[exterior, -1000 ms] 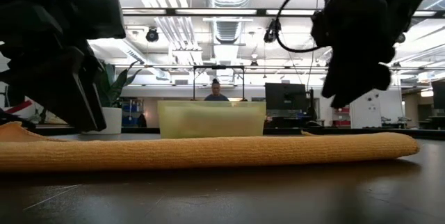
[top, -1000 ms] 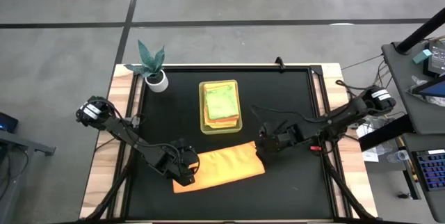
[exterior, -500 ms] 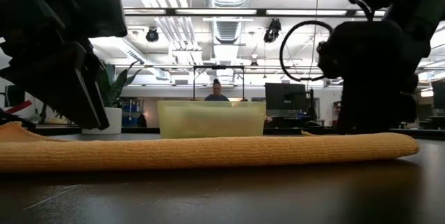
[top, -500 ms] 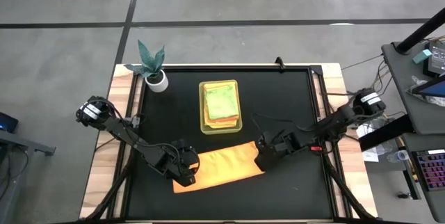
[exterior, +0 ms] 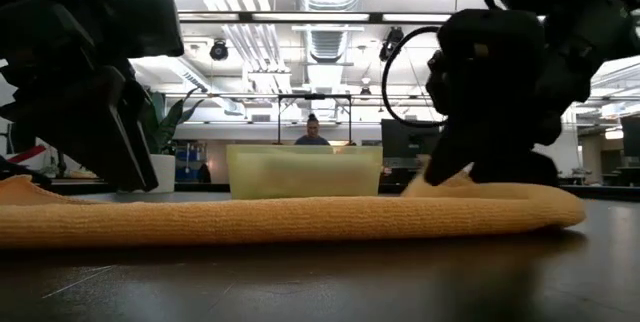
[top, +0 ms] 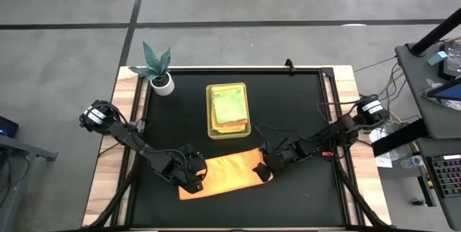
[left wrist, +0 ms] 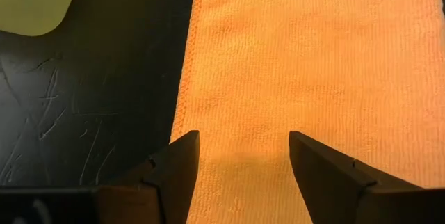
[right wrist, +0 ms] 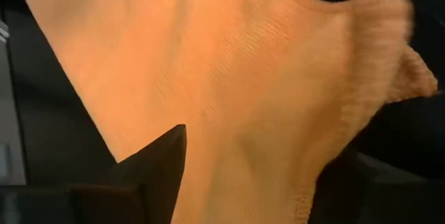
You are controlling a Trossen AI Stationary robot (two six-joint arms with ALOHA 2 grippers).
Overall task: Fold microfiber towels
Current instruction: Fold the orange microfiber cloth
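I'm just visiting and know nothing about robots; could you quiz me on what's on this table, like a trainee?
1. True or false: the orange towel lies inside the tray.
2. Which sits at the table's far left corner: (a) potted plant, (b) mug, (c) box?
3. Fill in: the right gripper is at the orange towel's ____ end.

Key: 1 false, it lies on the black table top, nearer than the tray. 2 a. 3 right; the left gripper, jaws open, is at the other end.

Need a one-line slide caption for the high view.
Both claws, left and right, work opposite ends of an orange towel; folded towels sit in the tray behind.
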